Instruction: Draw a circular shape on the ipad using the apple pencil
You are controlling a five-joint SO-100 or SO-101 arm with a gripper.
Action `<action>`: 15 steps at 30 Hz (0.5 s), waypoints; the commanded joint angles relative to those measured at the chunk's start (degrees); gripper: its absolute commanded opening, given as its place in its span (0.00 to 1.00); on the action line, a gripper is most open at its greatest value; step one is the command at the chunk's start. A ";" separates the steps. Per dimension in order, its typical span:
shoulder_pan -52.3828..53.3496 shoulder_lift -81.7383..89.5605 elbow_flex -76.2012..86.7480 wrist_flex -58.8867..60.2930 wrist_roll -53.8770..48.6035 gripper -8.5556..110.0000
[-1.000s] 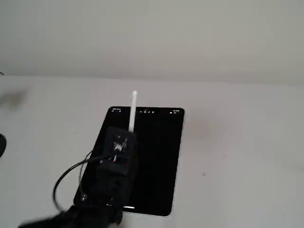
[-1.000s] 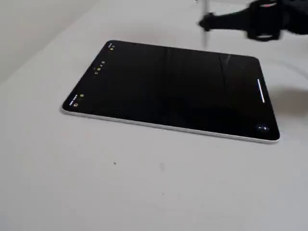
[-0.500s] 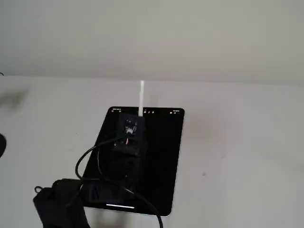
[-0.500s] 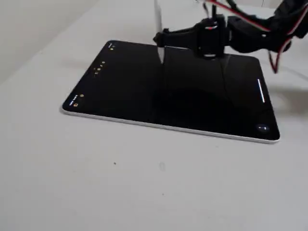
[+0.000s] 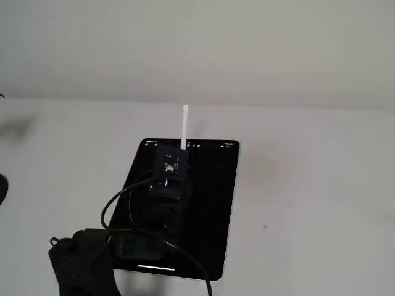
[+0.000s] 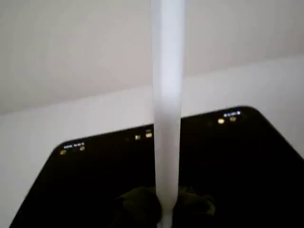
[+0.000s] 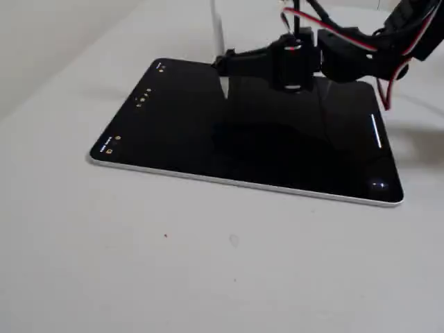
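Observation:
The ipad (image 5: 213,203) lies flat on the white table, its screen black with tiny icons along the far short edge. It also shows in the wrist view (image 6: 247,161) and in a fixed view (image 7: 208,139). My gripper (image 5: 183,152) is shut on the apple pencil (image 5: 184,123) and holds it upright over the far part of the screen. In a fixed view the gripper (image 7: 225,64) grips the pencil (image 7: 217,24) low down, with the tip close to the glass; I cannot tell whether it touches. The pencil (image 6: 167,109) fills the middle of the wrist view. No circular shape shows on the screen.
The arm's black body and a looping black cable (image 5: 111,213) reach over the ipad's near left part. A dark object (image 5: 2,188) sits at the left edge of the table. White table (image 7: 208,263) surrounds the ipad, with a pale wall behind.

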 commanded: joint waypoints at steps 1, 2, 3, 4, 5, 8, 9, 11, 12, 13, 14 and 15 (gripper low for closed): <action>-0.97 0.00 -3.96 -0.35 -1.32 0.07; -0.88 0.00 -3.96 -0.35 -1.32 0.07; -0.88 0.00 -3.96 -0.35 -1.41 0.07; -0.88 -0.18 -3.96 -0.35 -1.49 0.07; -0.88 -0.35 -3.96 -0.35 -1.67 0.07; -0.88 -0.88 -3.96 -0.44 -2.02 0.07; -0.97 -0.97 -3.96 -0.53 -2.20 0.07; -1.05 -1.23 -3.96 -0.70 -2.55 0.07; -1.14 -1.32 -3.87 -0.79 -2.55 0.07; -1.23 -1.32 -3.78 -0.79 -2.64 0.07; -1.41 -1.32 -3.60 -0.88 -2.64 0.07; -1.58 -1.32 -3.52 -0.97 -2.72 0.07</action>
